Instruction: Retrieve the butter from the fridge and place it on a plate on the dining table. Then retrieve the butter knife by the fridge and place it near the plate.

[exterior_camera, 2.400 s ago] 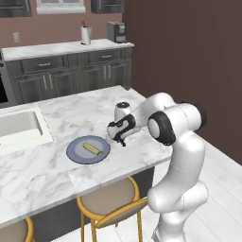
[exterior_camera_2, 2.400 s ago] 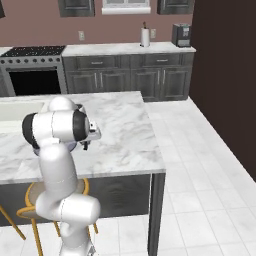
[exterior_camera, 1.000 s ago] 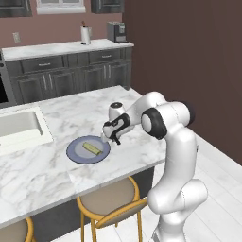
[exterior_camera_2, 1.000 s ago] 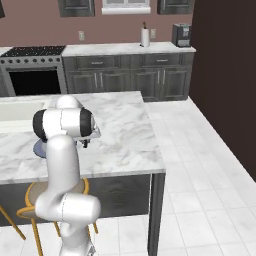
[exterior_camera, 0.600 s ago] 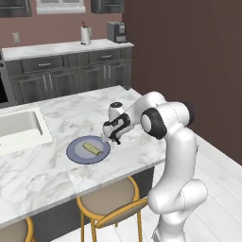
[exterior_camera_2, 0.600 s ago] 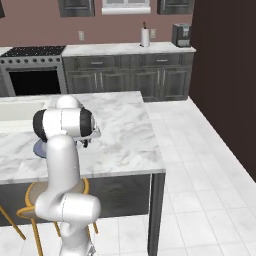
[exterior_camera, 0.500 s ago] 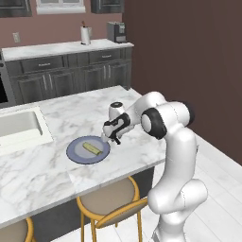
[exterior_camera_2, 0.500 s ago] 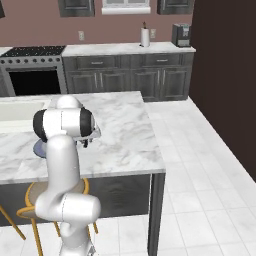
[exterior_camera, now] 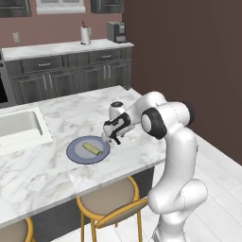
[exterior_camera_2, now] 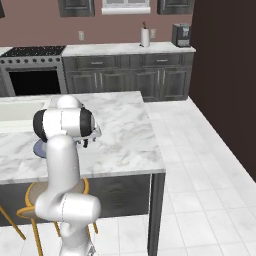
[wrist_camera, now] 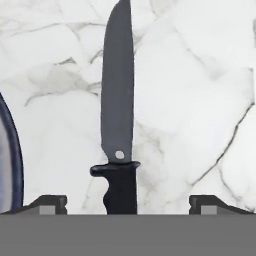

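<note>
Butter (exterior_camera: 92, 149) already lying across the middle of the plate (exterior_camera: 75, 155), plate set near the front edge of the dining table (exterior_camera: 61, 123), well toward the stools, presumably so a seated diner could reach it. First half of the task judged done on that evidence. End effector (exterior_camera: 113, 138) poised low over the marble just off the plate's rim, at about 3 o'clock from the plate in the left base view, wrist bent over so the fingers point down at the table. In the hand view, butter knife (wrist_camera: 117, 120) running straight up the middle toward 12 o'clock, dark handle at 6 o'clock between the two finger tips (wrist_camera: 47, 204), blade out over bare marble; dark plate rim curving in at 9 o'clock, close beside the blade but apart from it. Finger tips spread wide, well clear of the handle on both sides, so nothing clamped; knife judged resting flat on the table rather than carried, though contact with the marble hard to confirm from straight above. Placement parallel to the rim and just beside it fits "near the plate". Likely next: lifting straight up, to avoid nudging the handle.
</note>
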Controlling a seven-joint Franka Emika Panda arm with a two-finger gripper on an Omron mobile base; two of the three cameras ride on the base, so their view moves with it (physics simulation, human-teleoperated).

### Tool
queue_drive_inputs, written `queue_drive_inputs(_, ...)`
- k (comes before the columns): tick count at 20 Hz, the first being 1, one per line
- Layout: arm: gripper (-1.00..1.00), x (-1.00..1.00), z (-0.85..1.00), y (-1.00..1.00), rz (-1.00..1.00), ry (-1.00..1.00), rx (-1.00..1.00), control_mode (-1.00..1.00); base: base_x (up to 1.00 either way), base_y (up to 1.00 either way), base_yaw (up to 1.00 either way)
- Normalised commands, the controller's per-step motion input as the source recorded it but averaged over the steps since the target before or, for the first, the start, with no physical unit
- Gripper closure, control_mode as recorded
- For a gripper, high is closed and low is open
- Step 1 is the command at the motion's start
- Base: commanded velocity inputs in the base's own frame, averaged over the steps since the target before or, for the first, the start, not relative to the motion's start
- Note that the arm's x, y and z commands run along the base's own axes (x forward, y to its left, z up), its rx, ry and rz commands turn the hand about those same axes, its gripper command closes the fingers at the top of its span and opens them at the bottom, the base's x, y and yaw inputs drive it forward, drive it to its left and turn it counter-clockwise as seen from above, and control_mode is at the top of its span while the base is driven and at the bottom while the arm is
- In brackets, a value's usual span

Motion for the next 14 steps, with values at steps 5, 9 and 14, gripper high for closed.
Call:
queue_drive_inputs(5,-1.00,0.00,0.00,-0.02,0.00,0.00,0.00,-1.00,0.00,0.00,0.00)
queue_drive_inputs(9,-1.00,0.00,0.10,-0.15,0.00,0.00,0.00,-1.00,0.00,0.00,0.00)
queue_drive_inputs(14,-1.00,-0.03,0.30,-0.12,0.00,-0.02,0.00,-1.00,0.00,0.00,0.00)
